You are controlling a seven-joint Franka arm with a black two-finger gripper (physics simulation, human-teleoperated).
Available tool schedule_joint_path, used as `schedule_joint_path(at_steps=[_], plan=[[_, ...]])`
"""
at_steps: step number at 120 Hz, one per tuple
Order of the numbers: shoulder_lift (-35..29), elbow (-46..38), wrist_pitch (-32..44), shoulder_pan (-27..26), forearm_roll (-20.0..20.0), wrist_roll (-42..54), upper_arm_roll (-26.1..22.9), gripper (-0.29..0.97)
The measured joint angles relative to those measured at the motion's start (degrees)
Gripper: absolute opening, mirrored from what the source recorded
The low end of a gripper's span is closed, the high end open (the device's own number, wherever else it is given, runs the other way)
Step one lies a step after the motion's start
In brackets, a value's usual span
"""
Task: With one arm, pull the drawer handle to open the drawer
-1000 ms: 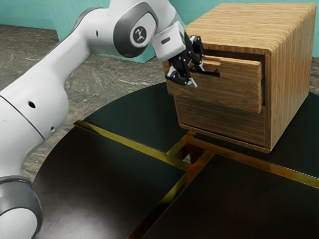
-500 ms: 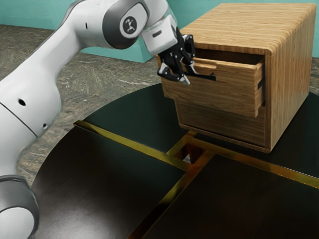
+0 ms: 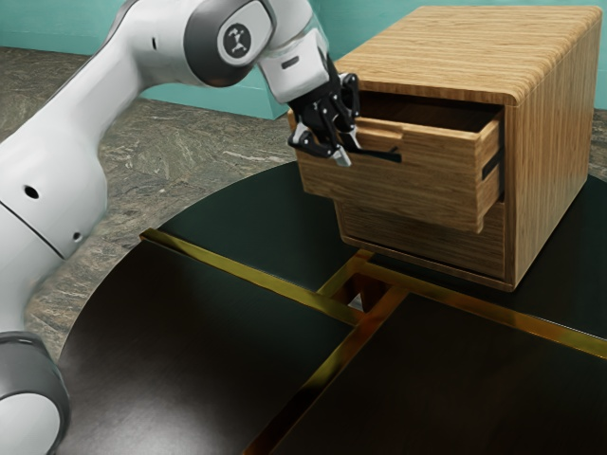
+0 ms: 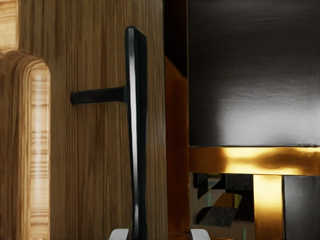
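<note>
My claw (image 3: 334, 154) is spread around the black handle (image 3: 379, 154) of the top drawer (image 3: 417, 180), which stands partly out of the wooden cabinet (image 3: 555, 142) near the desk's (image 3: 190, 341) far edge.

The wooden cabinet (image 3: 550, 142) stands on the dark table (image 3: 190, 332).

No words, numbers or brand names can be read anywhere. The only sign is a small dark emblem (image 3: 234, 39), a stylised mark without letters, on the white round joint cap (image 3: 211, 49) of the arm (image 3: 57, 180), at the exterior view's left of the wooden cabinet (image 3: 555, 142).
</note>
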Motion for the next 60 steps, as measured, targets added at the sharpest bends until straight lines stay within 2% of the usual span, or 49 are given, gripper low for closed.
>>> schedule_joint_path(at_steps=[60], plan=[[-2.26, -1.20, -4.04, -0.50, -1.24, -1.60, 0.60, 0.04]])
